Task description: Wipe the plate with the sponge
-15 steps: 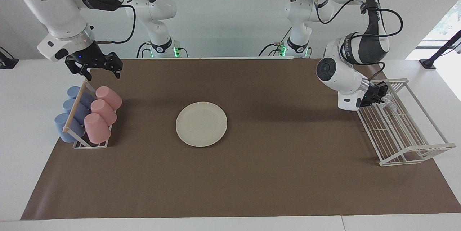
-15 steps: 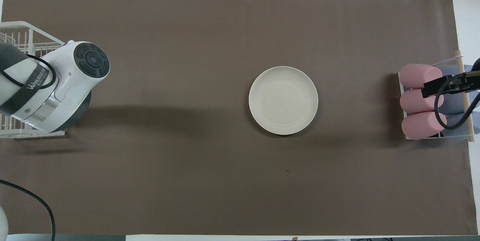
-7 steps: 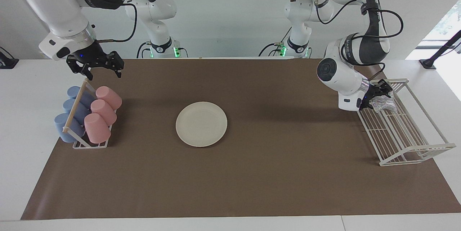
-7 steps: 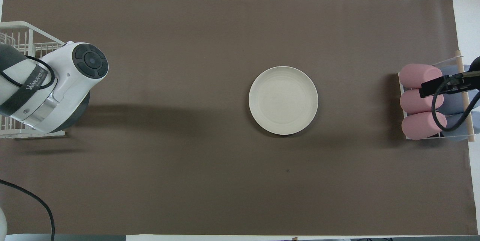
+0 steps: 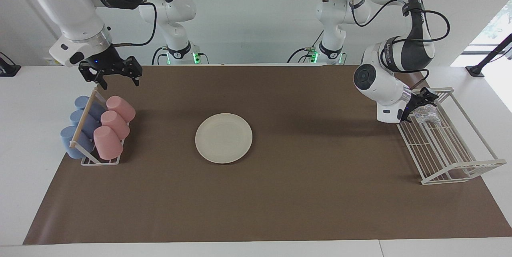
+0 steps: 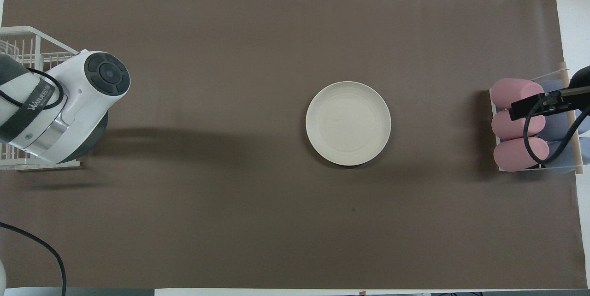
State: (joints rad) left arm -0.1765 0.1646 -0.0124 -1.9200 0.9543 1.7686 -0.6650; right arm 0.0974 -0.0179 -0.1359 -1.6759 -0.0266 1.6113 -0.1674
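I see the round cream-white plate [image 5: 223,138] lying flat in the middle of the brown mat [image 5: 280,209], bare mat all around it and well apart from both racks. The small silvery-grey sparkly sponge [image 5: 426,112] lies in the white wire rack [image 5: 448,149] at the left arm's end of the worktop [image 5: 24,129], at the rack's end nearer the robots. My left claw [image 5: 425,99] sits just above the sponge with its fingers spread wide, not gripping it. At the right arm's end, a small white cup stand with a wooden bar [image 5: 84,121] holds three pink cups [image 5: 112,128] and three blue cups [image 5: 80,125] on their sides. My right claw [image 5: 116,76] hangs wide and empty over the mat's edge by the stand.
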